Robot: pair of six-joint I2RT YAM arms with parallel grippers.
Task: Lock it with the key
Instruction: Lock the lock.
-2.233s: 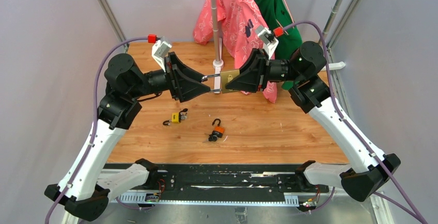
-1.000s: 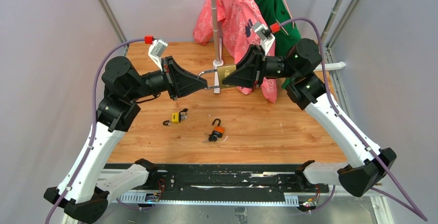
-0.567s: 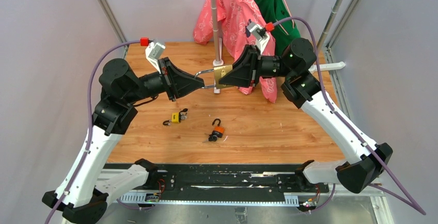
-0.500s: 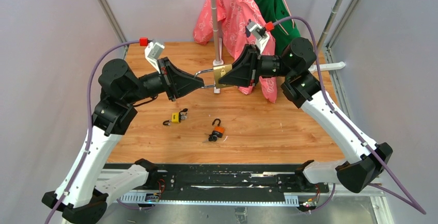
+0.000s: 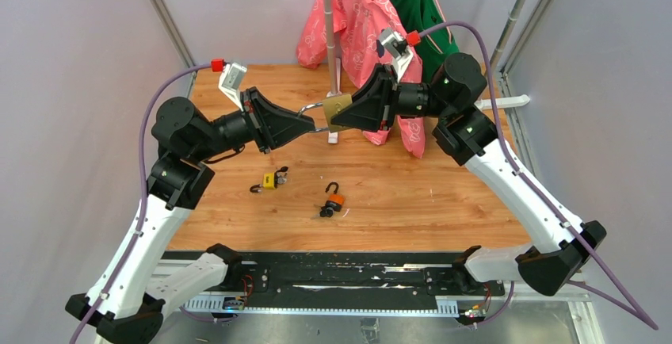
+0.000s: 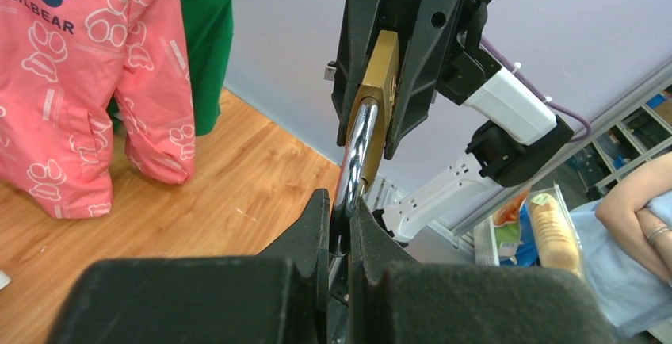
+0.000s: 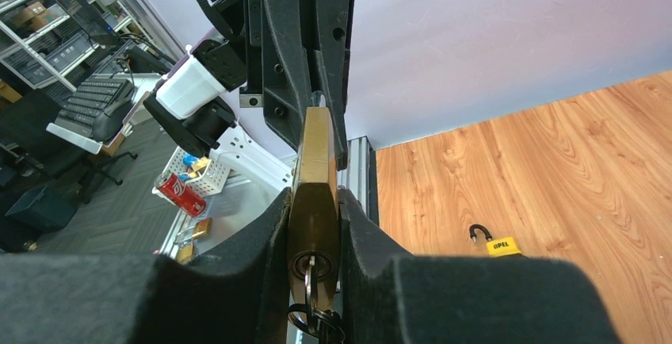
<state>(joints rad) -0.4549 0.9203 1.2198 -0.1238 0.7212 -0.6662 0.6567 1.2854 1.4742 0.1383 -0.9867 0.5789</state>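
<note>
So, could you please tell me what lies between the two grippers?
The brass padlock: the left gripper clamps its shackle, the right gripper its body, clearest in the top view.

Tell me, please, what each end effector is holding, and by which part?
Both hold one brass padlock in the air: the left end effector clamps its steel shackle, the right end effector grips its body, with a key in the keyhole.
</note>
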